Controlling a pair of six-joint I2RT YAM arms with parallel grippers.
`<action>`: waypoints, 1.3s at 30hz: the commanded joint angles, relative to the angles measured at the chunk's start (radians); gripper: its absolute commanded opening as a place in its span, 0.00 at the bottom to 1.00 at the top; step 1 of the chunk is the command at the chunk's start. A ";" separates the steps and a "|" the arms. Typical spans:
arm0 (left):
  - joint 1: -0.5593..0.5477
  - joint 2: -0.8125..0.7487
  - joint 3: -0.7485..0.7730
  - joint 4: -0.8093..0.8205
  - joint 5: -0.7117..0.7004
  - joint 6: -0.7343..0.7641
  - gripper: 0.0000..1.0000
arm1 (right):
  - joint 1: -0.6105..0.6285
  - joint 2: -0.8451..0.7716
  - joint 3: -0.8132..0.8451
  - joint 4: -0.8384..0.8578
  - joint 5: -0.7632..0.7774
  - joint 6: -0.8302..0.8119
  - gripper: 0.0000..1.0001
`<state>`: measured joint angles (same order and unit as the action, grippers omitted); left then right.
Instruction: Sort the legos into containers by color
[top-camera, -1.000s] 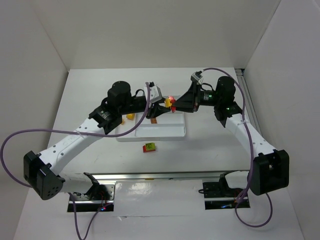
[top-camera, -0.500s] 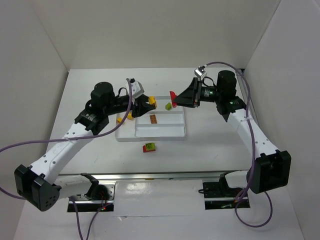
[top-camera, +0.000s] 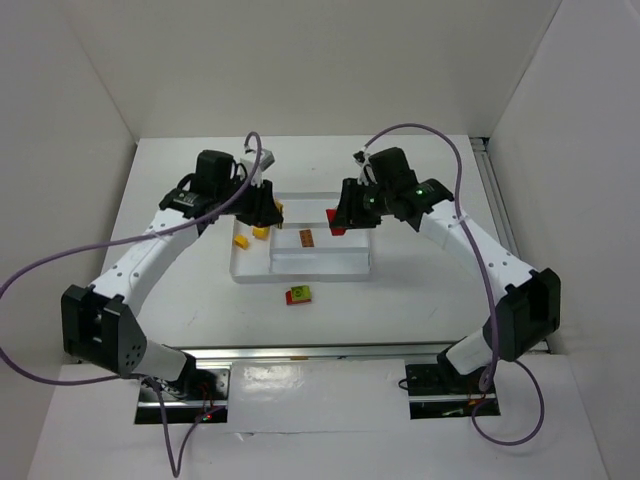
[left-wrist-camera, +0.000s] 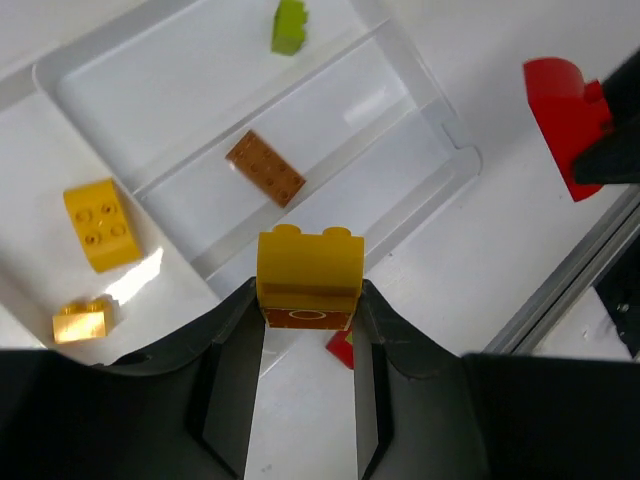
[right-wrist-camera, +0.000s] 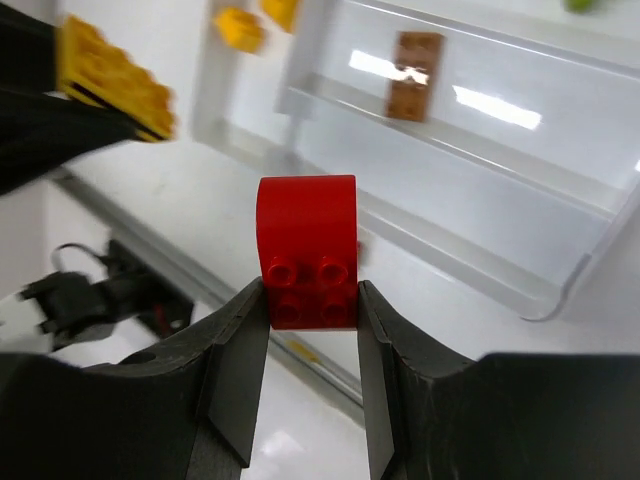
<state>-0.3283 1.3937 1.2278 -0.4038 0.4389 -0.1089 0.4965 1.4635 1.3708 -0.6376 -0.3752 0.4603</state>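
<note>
Legos (left-wrist-camera: 266, 168) are lying in the tray (top-camera: 330, 268): two yellow bricks (left-wrist-camera: 100, 210) in its left section, a brown brick (top-camera: 307, 238) and a green brick (left-wrist-camera: 289, 25) in separate narrow sections. A red-green pair (top-camera: 298, 295) is lying on the desk by the tray's near edge. The left gripper (left-wrist-camera: 308, 300) is pinching a yellow lego (left-wrist-camera: 308, 268) and the right gripper (right-wrist-camera: 306, 295) is pinching a red lego (right-wrist-camera: 306, 235), both above the tray.

I see the tray (top-camera: 355, 268) on the worktop (top-camera: 420, 300). Two bricks (top-camera: 241, 240) (top-camera: 261, 233) lie in its left section, a flat brick (top-camera: 307, 238) in the middle narrow section, and a small one (left-wrist-camera: 289, 25) in the far section. A stacked pair (top-camera: 298, 295) sits just before the tray.
</note>
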 joint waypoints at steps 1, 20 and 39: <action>0.050 0.073 0.117 -0.173 -0.014 -0.091 0.00 | 0.030 0.034 0.031 -0.094 0.237 -0.066 0.19; 0.095 0.290 0.048 -0.245 -0.362 -0.239 0.00 | 0.076 0.172 -0.046 -0.042 0.263 -0.147 0.19; 0.095 0.146 0.208 -0.380 -0.355 -0.221 1.00 | 0.157 0.288 -0.073 0.027 0.354 -0.138 0.37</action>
<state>-0.2367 1.6070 1.3727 -0.7517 0.0750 -0.3424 0.6460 1.7386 1.3136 -0.6716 -0.0628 0.3275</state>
